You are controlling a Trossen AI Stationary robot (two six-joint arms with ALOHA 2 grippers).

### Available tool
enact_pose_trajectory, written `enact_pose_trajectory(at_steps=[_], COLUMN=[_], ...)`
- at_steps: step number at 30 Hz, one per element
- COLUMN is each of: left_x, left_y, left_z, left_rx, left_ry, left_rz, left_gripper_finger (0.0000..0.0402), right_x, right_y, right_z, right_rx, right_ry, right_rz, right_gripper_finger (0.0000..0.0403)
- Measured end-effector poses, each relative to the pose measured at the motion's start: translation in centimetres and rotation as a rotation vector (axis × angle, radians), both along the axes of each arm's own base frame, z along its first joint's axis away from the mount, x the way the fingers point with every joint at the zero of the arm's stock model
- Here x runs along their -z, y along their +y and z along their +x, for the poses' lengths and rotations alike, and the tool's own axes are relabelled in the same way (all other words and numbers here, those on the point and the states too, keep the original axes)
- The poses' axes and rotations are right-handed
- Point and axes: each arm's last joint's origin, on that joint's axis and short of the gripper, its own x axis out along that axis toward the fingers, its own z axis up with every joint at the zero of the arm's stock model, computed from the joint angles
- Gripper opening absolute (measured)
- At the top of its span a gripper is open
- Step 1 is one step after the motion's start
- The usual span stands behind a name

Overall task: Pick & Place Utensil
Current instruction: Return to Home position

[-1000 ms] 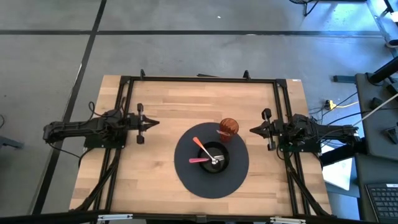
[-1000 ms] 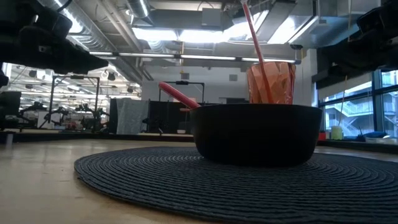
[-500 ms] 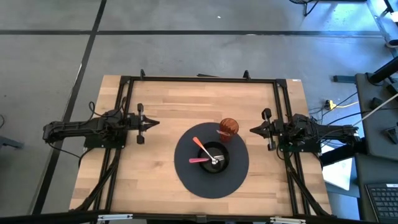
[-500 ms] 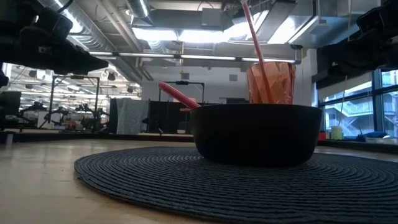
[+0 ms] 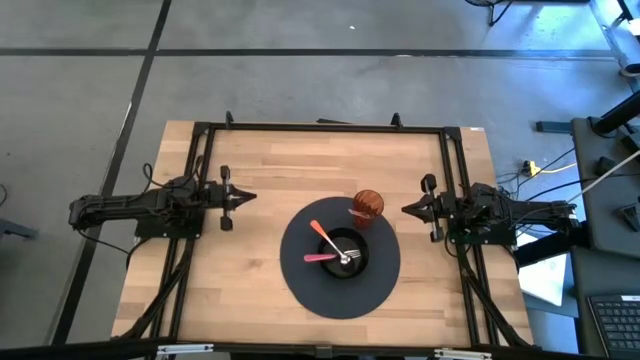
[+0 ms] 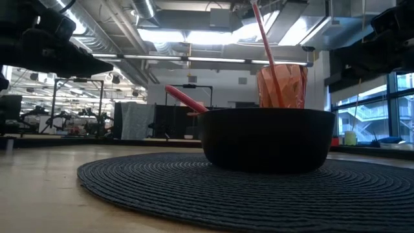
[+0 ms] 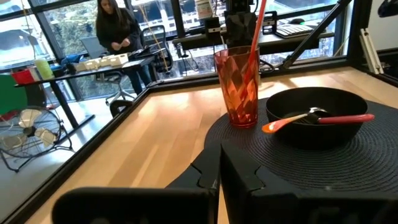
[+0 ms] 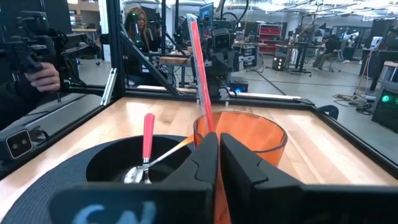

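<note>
A black bowl (image 5: pixel 346 254) sits on a round dark placemat (image 5: pixel 300 285) near the table's middle. An orange-handled spoon (image 5: pixel 321 231) and a red-handled utensil (image 5: pixel 319 258) lean on the bowl's rim, heads inside. An orange tumbler (image 5: pixel 367 206) stands at the mat's far edge with a red stick (image 6: pixel 264 32) leaning in it. My left gripper (image 5: pixel 252 197) is shut, hovering left of the mat. My right gripper (image 5: pixel 403 209) is shut, just right of the tumbler. Neither gripper touches anything.
A black frame (image 5: pixel 320 127) runs along the table's far edge and both sides. Bare wood (image 5: pixel 290 165) lies between the mat and the far edge. Beyond the table stand a person (image 7: pixel 118 28) and another person's hand (image 8: pixel 45 74).
</note>
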Motion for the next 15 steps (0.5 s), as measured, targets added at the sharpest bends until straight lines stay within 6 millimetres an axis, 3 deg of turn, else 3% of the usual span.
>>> enact_pose_trajectory(at_steps=[15], left_x=[-0.03], left_y=[0.01], left_z=[0.00], left_rx=[-0.005], left_ry=[-0.004], left_rz=[0.001], left_gripper_finger=[0.0004], right_x=[0.00], right_y=[0.00], right_z=[0.00], right_rx=[-0.003], right_ry=[0.003], right_rz=[0.059], right_gripper_finger=[0.0021])
